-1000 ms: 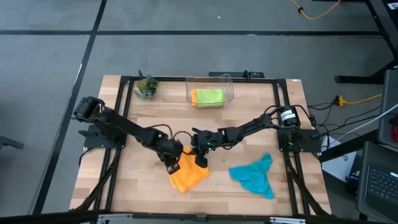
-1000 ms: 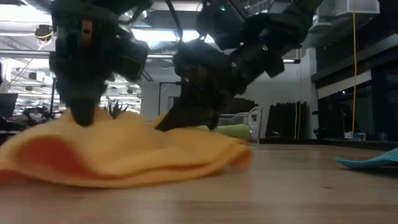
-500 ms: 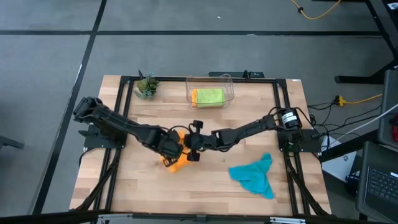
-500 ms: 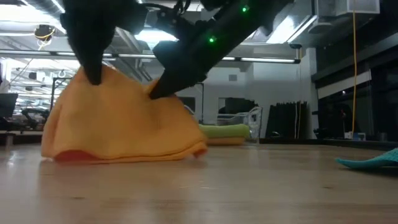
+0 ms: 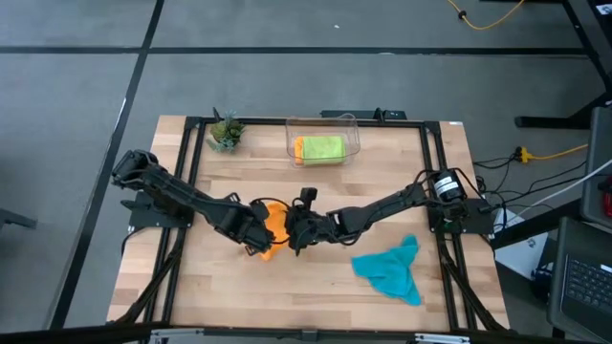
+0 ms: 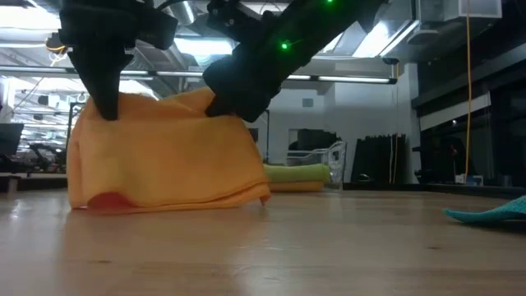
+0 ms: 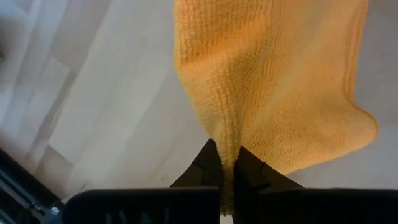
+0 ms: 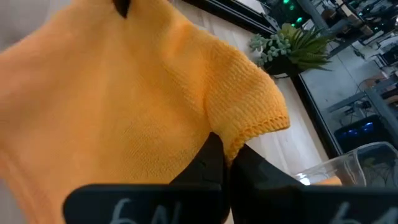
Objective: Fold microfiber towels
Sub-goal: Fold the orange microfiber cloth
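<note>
An orange towel [image 6: 164, 156] stands up like a curtain near the table's middle, its lower edge on the wood. My left gripper [image 6: 107, 111] and my right gripper [image 6: 220, 105] are each shut on its upper edge, a hand's width apart. From above, the orange towel [image 5: 273, 222] shows bunched between my left gripper [image 5: 256, 241] and my right gripper [image 5: 295, 236]. A teal towel [image 5: 392, 268] lies crumpled at the near right. A lime green towel [image 5: 320, 147] rests on an orange one inside the clear bin [image 5: 323, 124]. My left gripper pinches the towel's upper edge at one corner [image 7: 225, 146] between its two fingers, which come from above and point steeply down. The cloth hangs below them, gathered into a ridge at the pinch, with its lower edge [image 6: 99, 204] on the table. My right gripper pinches the towel's other upper corner [image 8: 245, 135] between its two fingers, just behind the hemmed edge. The fingers slant down from the table's right side. The cloth hangs slack below, with its lower edge [image 6: 246, 199] on the table.
A small potted plant [image 5: 226, 132] stands at the far left, beside the bin. A black frame [image 5: 191, 153] runs along the table's sides. Bare wood [image 5: 316, 296] shows along the near edge, between the orange and teal towels.
Both grippers have risen, shut the whole time, and their wrists have turned. The orange towel lay low and rumpled on the table; its held edge has been lifted, so it now hangs upright between the grippers while its lower edge stays on the wood.
</note>
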Controlling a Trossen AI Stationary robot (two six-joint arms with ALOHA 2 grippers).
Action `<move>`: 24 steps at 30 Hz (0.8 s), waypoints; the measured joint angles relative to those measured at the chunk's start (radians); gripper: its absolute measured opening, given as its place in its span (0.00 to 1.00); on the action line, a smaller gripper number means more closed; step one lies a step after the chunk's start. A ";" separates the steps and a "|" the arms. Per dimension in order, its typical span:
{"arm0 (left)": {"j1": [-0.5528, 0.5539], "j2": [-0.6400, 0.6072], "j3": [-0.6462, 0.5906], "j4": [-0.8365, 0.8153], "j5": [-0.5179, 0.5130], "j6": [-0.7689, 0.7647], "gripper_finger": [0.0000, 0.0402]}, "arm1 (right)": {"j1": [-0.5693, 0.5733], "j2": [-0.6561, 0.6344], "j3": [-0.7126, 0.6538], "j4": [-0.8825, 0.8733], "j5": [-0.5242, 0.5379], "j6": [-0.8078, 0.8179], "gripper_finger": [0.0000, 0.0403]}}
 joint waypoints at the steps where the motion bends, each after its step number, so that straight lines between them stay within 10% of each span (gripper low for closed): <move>1: 0.000 0.000 0.000 -0.006 -0.008 -0.002 0.00 | 0.000 0.000 0.000 0.000 0.002 0.002 0.01; 15: -0.008 0.000 0.074 -0.075 -0.032 -0.008 0.00 | 0.012 -0.002 0.000 0.027 0.055 0.018 0.03; 24: 0.035 0.000 0.074 -0.118 -0.060 0.020 0.21 | -0.023 -0.002 0.033 -0.034 0.047 0.055 0.29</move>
